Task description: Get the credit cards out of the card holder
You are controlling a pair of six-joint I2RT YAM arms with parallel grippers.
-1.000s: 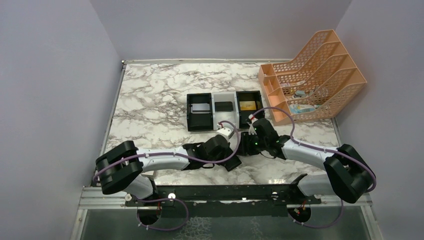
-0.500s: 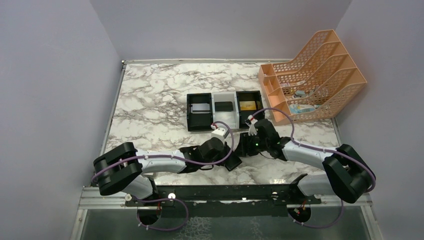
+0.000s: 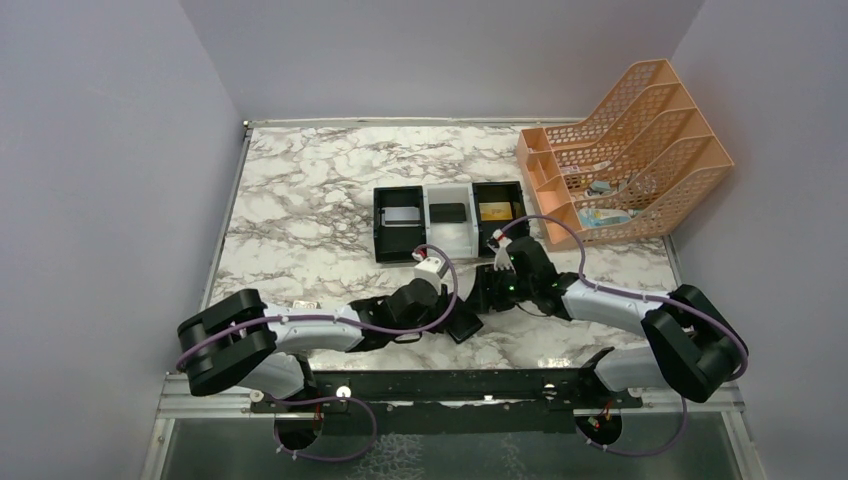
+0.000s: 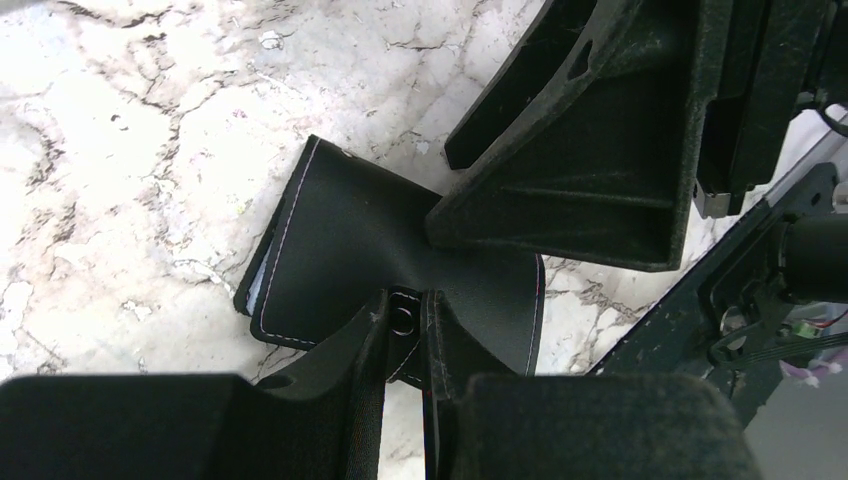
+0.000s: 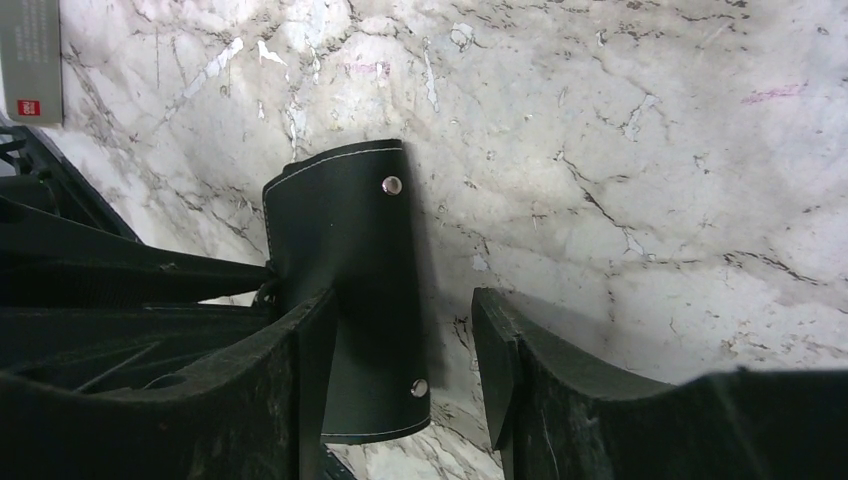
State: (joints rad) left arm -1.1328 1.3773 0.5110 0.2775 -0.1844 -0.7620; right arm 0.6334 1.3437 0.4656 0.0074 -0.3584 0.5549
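Note:
The black card holder point(image 3: 466, 324) lies folded on the marble between both arms. My left gripper point(image 4: 405, 310) is shut on its small snap tab at the near edge. My right gripper point(image 5: 402, 300) straddles the card holder point(image 5: 345, 230) from the other side, jaws open: the left finger touches the leather, the right finger stands clear with marble showing in the gap. No card shows in the card holder point(image 4: 340, 230). A silver-grey credit card point(image 3: 401, 215) lies in the tray's left compartment and a gold-tan one point(image 3: 493, 211) in its right compartment.
The three-compartment tray point(image 3: 379, 225) stands just beyond the grippers, with a dark object in its white middle section. An orange file rack point(image 3: 625, 150) fills the far right corner. A white box with a red mark point(image 5: 30, 60) lies on the marble near the left arm.
My right gripper's jaws have spread wider around the card holder. The left wrist has shifted a little to the left while keeping its pinch on the tab.

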